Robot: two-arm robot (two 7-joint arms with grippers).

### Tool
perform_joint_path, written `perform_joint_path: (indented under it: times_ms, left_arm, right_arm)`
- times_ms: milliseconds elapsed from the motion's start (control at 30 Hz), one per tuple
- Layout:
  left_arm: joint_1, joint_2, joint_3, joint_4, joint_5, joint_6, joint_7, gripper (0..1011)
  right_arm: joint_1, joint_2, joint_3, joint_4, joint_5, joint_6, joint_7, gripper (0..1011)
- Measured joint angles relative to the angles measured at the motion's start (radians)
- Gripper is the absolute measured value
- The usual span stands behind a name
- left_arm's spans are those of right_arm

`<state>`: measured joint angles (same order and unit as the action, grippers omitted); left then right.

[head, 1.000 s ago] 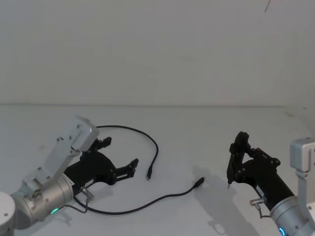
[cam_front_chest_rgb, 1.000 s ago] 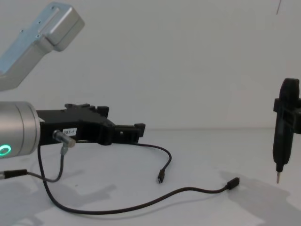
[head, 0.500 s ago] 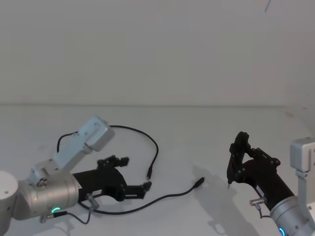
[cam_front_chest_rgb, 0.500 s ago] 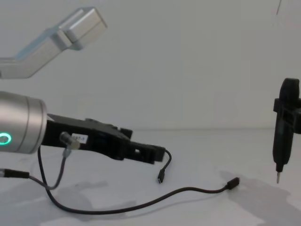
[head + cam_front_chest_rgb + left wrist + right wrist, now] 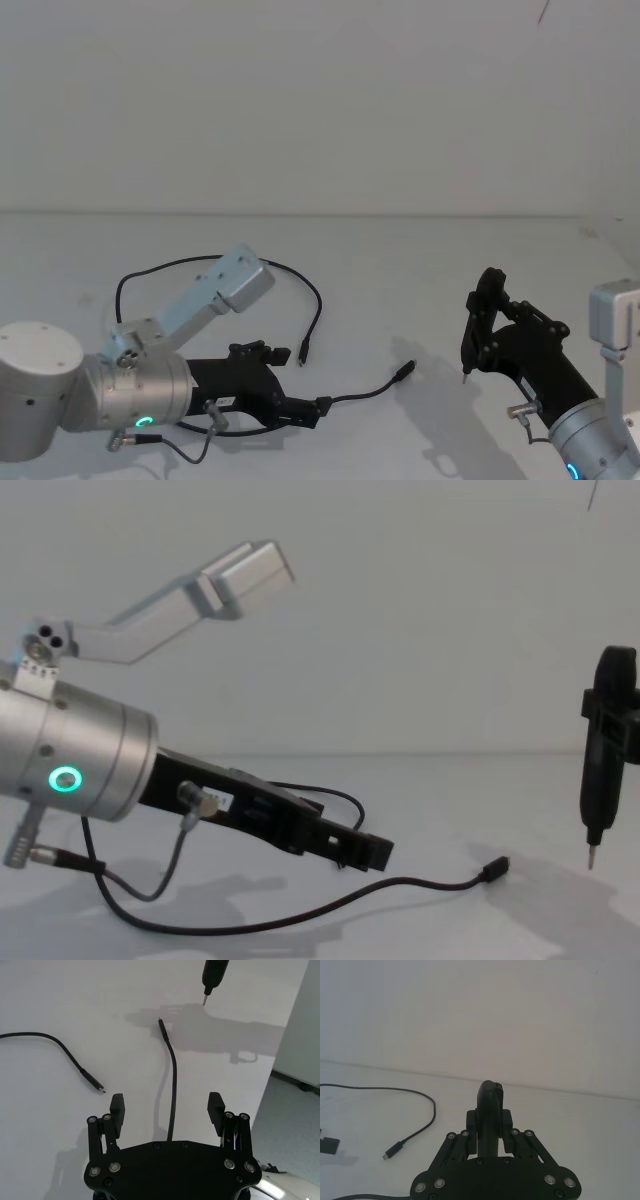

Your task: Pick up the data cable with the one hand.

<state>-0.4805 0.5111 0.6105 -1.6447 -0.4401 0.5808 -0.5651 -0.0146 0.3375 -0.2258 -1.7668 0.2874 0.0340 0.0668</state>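
Loops of a long thin black data cable (image 5: 372, 389) with a small black plug at each end are lying flat on the white table (image 5: 450, 260). They are spreading wide over its left half, and both plugs are resting close together near the middle, toward the near edge. The left gripper (image 5: 303, 382), long, black and flat-fingered on a thick silver cylinder with a glowing green light ring (image 5: 65, 778), is reaching low across the near-left part of the table, angled down toward the surface. Its fingers (image 5: 117, 1105) are standing wide apart, and in the left wrist view the cable (image 5: 174, 1075) is running straight along the gap between them, touching neither. In the chest view this gripper (image 5: 365, 852) is showing just above the cable's (image 5: 420, 883) near run. The right gripper (image 5: 466, 372), black and holding a pen-like black tool with a thin metallic tip, is hovering off the table toward the right edge. The tool's tip is pointing down with the gripper's fingers closed around the tool, apart from the cable's nearer plug (image 5: 404, 372).
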Motion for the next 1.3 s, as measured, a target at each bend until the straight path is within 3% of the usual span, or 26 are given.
perform_joint_path:
  times_ms: [433,1000,1300]
  left_arm:
    - [-0.059,-0.055,0.061,0.083,0.018,0.035,0.0,1001]
    - [-0.099,-0.101,0.104,0.144,0.021,0.065,0.015,998]
    - [-0.106,-0.11,0.113,0.155,0.021,0.072,0.017,802]
  right_arm:
    - [0.0,0.0,0.0,0.0,0.0,0.0,0.0,279]
    - [0.0,0.0,0.0,0.0,0.0,0.0,0.0,279]
    - [0.0,0.0,0.0,0.0,0.0,0.0,0.0,279]
